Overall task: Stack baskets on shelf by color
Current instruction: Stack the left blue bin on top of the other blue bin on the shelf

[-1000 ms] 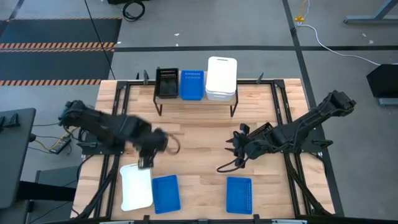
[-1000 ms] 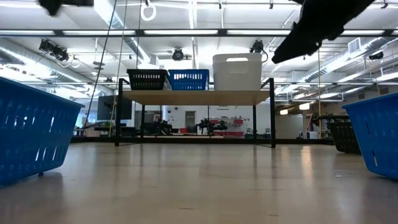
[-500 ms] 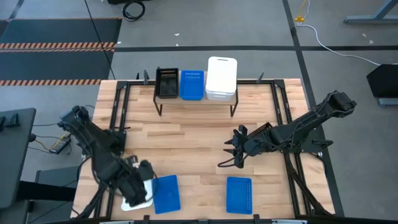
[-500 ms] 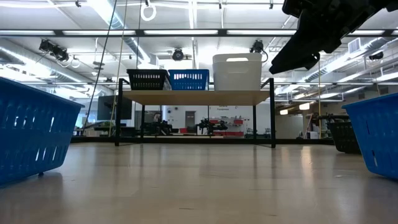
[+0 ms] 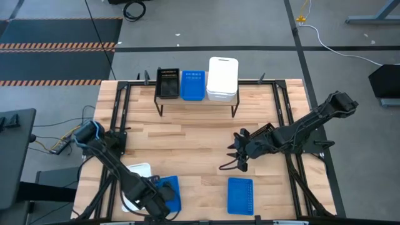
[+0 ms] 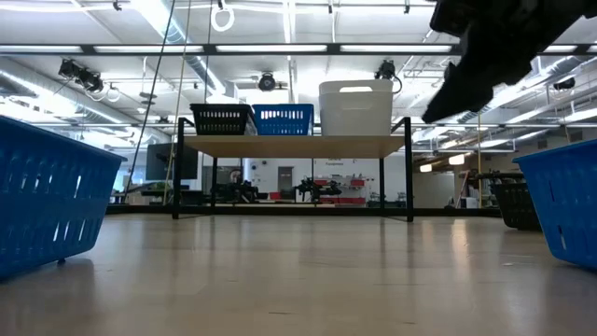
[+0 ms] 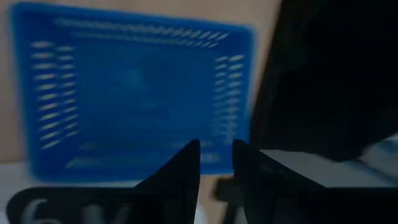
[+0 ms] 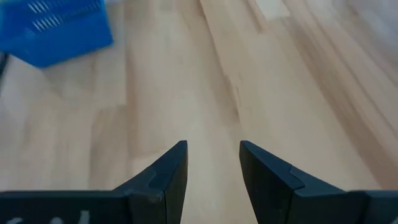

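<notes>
While the right arm waits above the middle of the table, the left gripper (image 5: 156,199) reaches down at the table's front edge near the left corner, over the seam between a white basket (image 5: 135,174) and the blue basket (image 5: 170,192) just beside it. In the left wrist view its two dark fingers (image 7: 180,171) stand a narrow gap apart with nothing between them, the blue basket (image 7: 134,99) open-side-up ahead of them and a strip of the white basket's rim at the fingers' base. Whether the fingers touch either basket cannot be told.

The right gripper (image 5: 238,152) hangs above bare wood right of the table's centre, its fingers (image 8: 168,171) parted and empty. A second loose blue basket (image 5: 240,194) lies at the front edge, right of centre, well apart from the left pair; the right wrist view catches it (image 8: 56,28) off to one side.

The shelf (image 5: 199,102) stands at the middle of the table's back edge. On its plank sit three things in a row: a black basket (image 5: 167,82) at the left end, a blue basket (image 5: 192,85) in the middle, touching or nearly touching it, and a taller white stack (image 5: 222,79) at the right end. The low view shows the same row on the shelf (image 6: 294,146), with the black basket (image 6: 221,119) and its blue neighbour (image 6: 283,119) lower than the white stack (image 6: 355,107). A dark arm (image 6: 485,51) crosses that view's upper right.
</notes>
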`<action>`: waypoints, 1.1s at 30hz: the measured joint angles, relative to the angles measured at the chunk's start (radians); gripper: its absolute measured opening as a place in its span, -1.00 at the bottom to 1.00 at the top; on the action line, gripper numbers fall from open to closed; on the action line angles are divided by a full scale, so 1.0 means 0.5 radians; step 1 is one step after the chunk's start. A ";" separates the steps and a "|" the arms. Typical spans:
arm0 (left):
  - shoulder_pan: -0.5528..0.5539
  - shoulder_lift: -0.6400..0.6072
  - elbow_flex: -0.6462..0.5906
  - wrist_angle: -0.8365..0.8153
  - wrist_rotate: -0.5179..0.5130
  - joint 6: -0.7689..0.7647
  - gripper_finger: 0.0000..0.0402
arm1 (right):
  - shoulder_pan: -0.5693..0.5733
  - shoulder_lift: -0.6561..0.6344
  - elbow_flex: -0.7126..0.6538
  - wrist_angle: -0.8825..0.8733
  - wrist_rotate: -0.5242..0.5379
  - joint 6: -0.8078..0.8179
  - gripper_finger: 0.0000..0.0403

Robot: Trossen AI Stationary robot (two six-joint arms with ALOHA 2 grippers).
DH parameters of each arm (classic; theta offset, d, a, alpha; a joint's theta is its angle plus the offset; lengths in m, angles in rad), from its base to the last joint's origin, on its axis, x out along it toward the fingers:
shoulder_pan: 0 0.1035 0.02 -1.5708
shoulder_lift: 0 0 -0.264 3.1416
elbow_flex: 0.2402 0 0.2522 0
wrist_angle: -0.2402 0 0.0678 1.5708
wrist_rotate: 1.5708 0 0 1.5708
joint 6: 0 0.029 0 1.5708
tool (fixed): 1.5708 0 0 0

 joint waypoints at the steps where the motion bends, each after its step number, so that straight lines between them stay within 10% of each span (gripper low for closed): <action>1: 0.000 0.009 0.000 0.067 0.022 -0.031 -0.50 | -0.001 0.000 0.000 -0.043 0.001 0.001 -0.24; 13: -0.039 0.101 0.000 0.351 -0.007 -0.080 -0.55 | -0.025 0.000 -0.003 -0.228 0.025 0.181 -0.24; 33: -0.067 0.431 0.000 0.354 -0.015 -0.069 -0.04 | -0.024 0.001 -0.004 -0.220 0.085 0.192 -0.24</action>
